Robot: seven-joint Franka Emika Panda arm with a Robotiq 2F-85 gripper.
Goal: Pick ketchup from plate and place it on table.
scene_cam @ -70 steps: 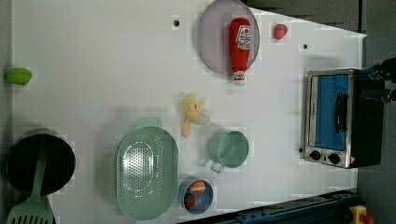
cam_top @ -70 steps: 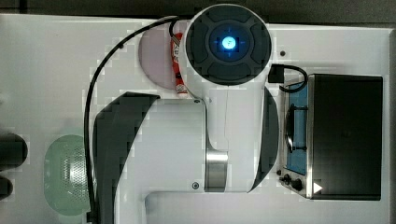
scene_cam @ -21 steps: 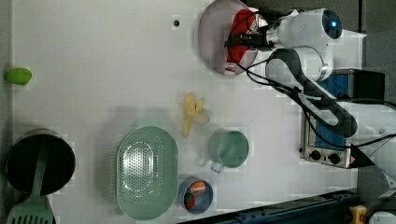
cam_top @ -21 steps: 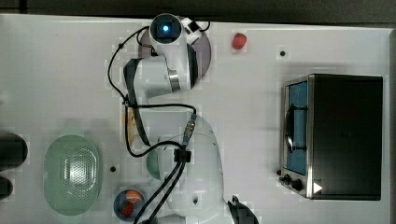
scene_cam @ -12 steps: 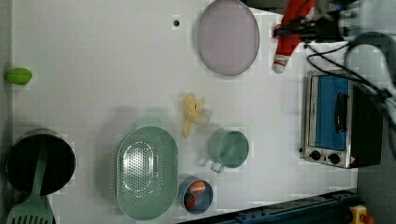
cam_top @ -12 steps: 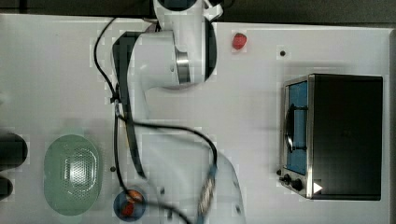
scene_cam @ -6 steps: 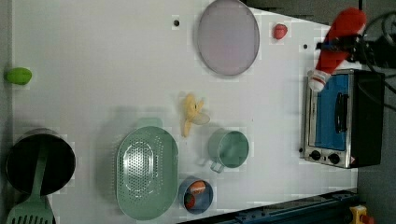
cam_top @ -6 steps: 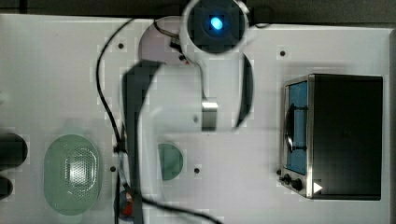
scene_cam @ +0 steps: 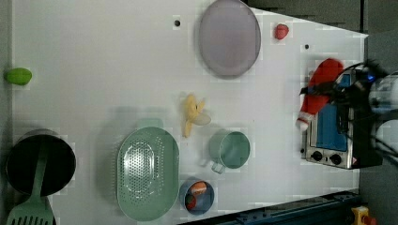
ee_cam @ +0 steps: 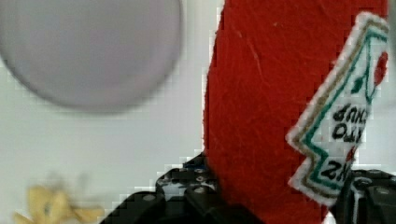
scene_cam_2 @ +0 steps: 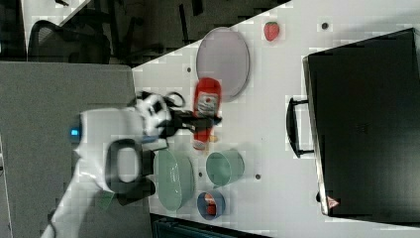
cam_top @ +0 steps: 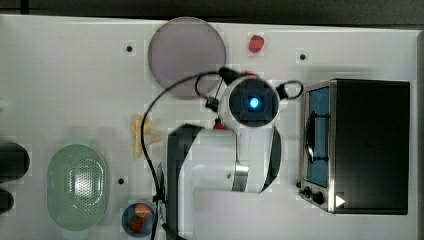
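Robot hand [scene_cam_2: 203,121] pinching ketchup [scene_cam_2: 205,111], now lifted off plate [scene_cam_2: 223,62], which sits bare; next: set down on surface [scene_cam: 94,70].

You have a dark band [cam_top: 210,7] running past the far edge of the work surface along the top view's top. In the right view, a grey floor [scene_cam_2: 59,94] spreads over the right view's left half, and a black office chair [scene_cam_2: 49,39] stands at the right view's upper left (its seat and backrest are in shadow). In the left view, a blue rail [scene_cam: 291,214] borders the left view's bottom edge, with a yellow box carrying a red button [scene_cam: 360,216] at its end. Lighting is even and bright.
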